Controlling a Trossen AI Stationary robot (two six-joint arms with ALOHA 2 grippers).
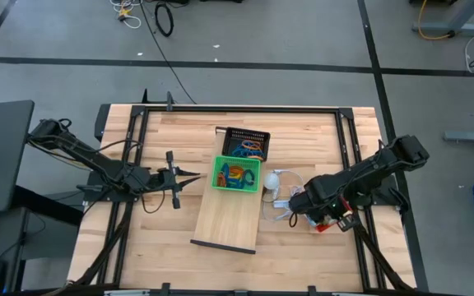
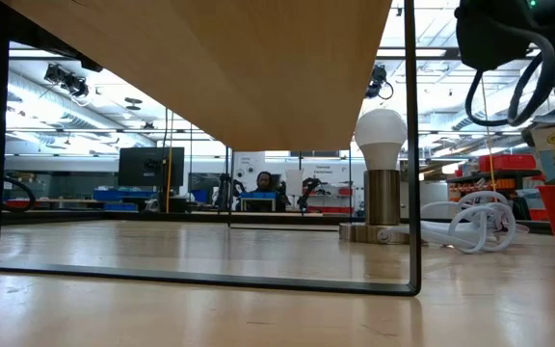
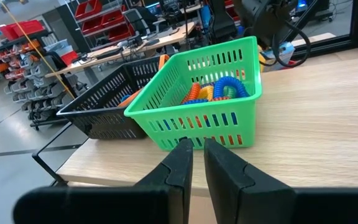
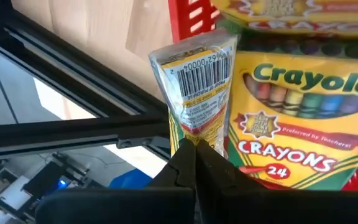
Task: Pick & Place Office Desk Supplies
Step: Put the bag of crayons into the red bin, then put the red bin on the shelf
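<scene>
- My right gripper (image 4: 194,144) has its jaws pinching the end flap of a small crayon box (image 4: 197,87), just in front of the red mesh tray (image 4: 188,18).
- Beside the jaws, a larger Crayola crayon box (image 4: 303,118) sits in that tray.
- The pinched box looks light, thin card; I judge the flap could crumple or tear, so a grip across the stiffer body would be safer.
- My left gripper (image 3: 196,163) waits with jaws nearly pressed together, empty, facing the green mesh tray (image 3: 197,118) holding coiled bands (image 3: 219,90); those look springy.
- The black mesh tray (image 3: 98,109) stands behind on the counter (image 1: 179,131).
</scene>
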